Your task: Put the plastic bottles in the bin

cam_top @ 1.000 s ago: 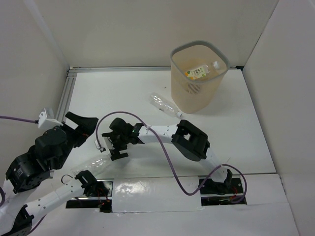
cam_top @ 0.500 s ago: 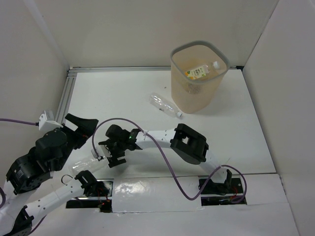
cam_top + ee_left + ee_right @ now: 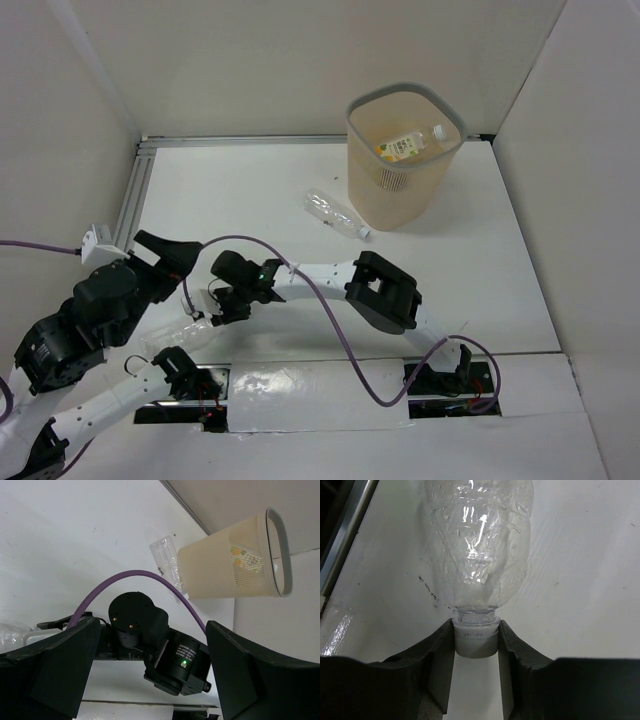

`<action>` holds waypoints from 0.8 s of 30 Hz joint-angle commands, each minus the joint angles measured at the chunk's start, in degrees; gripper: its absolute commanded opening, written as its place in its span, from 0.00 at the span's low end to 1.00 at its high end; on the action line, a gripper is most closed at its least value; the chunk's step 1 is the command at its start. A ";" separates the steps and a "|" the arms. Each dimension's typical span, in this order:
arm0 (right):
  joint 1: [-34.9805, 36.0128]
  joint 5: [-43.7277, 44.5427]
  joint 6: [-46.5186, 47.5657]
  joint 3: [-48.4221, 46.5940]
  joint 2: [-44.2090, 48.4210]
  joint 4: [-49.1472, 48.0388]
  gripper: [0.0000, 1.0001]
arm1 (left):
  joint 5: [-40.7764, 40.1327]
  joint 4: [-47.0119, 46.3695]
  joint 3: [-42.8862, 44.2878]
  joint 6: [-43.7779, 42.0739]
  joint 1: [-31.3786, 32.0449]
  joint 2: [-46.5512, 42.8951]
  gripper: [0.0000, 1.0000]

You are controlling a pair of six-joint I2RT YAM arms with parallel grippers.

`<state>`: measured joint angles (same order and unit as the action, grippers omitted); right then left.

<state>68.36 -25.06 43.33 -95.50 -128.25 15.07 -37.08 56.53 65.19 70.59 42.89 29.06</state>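
Note:
A clear crinkly plastic bottle [image 3: 479, 550] lies on the white table, its white cap [image 3: 476, 640] toward my right wrist camera. My right gripper [image 3: 476, 628] is shut on that cap, a finger pressed against each side. From above, this bottle [image 3: 186, 331] lies near the table's front left, with the right gripper [image 3: 216, 304] at its end. A second clear bottle [image 3: 334, 214] lies beside the beige bin [image 3: 354, 150]. Inside the bin is a bottle with a yellow-green label [image 3: 404, 146]. My left gripper [image 3: 168, 262] stands open just left of the right wrist, holding nothing.
The right arm's purple cable [image 3: 330, 300] loops over the table in front of the bin. The left wrist view shows the right arm's wrist [image 3: 150, 640] between my open left fingers, the bin [image 3: 235, 565] lying beyond it. White walls enclose the table on three sides.
My right gripper has slid left and nearer to the front-left bottle and closed from wide open onto its cap. The left arm has barely shifted.

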 commanded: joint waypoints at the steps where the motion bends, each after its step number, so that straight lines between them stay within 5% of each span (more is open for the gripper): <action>1: -0.33 0.63 -1.06 -1.79 2.91 2.94 0.25 | 0.42 -4.66 -0.33 -2.89 -0.18 0.38 0.99; 6: -4.19 0.63 -2.19 0.14 9.40 5.22 0.00 | 5.08 -15.90 0.73 -14.84 -0.18 0.38 0.99; 13: -16.92 1.15 -4.40 -0.64 18.72 9.53 0.00 | 21.31 -31.12 1.26 -29.96 -0.18 0.99 0.99; 24: -36.70 4.93 -6.94 -11.01 28.75 7.96 0.00 | 41.21 -46.07 0.55 -32.18 -0.18 8.28 0.99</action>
<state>35.73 -21.12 38.98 -102.39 -103.96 24.14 -3.36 17.23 64.58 40.58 42.87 34.81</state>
